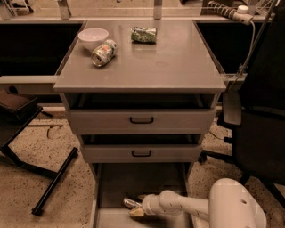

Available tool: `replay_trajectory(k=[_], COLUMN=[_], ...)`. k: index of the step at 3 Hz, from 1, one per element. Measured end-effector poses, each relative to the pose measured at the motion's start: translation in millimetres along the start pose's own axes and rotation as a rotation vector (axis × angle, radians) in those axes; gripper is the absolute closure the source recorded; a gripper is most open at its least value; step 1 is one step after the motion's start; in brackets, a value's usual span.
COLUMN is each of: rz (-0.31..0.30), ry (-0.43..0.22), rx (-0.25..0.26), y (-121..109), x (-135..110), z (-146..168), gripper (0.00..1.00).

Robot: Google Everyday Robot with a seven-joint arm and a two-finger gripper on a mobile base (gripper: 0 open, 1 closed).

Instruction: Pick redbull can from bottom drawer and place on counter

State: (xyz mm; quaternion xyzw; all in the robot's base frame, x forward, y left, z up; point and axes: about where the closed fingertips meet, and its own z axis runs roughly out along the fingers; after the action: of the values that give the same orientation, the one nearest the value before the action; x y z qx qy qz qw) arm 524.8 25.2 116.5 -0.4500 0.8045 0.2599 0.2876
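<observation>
Though the claw [137, 209] sits against the redbull can [129, 203] in the bottom drawer [133, 182], I cannot tell its grip.

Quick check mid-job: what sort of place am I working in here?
Probably a workshop or lab room: a grey drawer cabinet, a speckled hard floor, an office chair and a power strip behind. The gripper is low in the bottom drawer, by the redbull can.

The claw [137, 209] sits inside the bottom drawer [133, 182], just beside the redbull can [130, 203].
</observation>
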Motion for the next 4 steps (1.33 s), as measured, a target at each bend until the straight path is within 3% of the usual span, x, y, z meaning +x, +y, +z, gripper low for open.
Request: replay_trajectory(k=[1,2,3,4], rz=[0.0,-0.011,-0.067,-0.108], ry=[0.0,-0.058,-0.178,-0.233], rx=[0.0,-0.005,0.06,0.086], y=[0.0,9.1,9.8,35.0], x=[0.0,-24.1,-92.3,-154.2], z=[0.0,-30.2,-111.0,-185.9], gripper=[0.63,0.86,1.0,1.0])
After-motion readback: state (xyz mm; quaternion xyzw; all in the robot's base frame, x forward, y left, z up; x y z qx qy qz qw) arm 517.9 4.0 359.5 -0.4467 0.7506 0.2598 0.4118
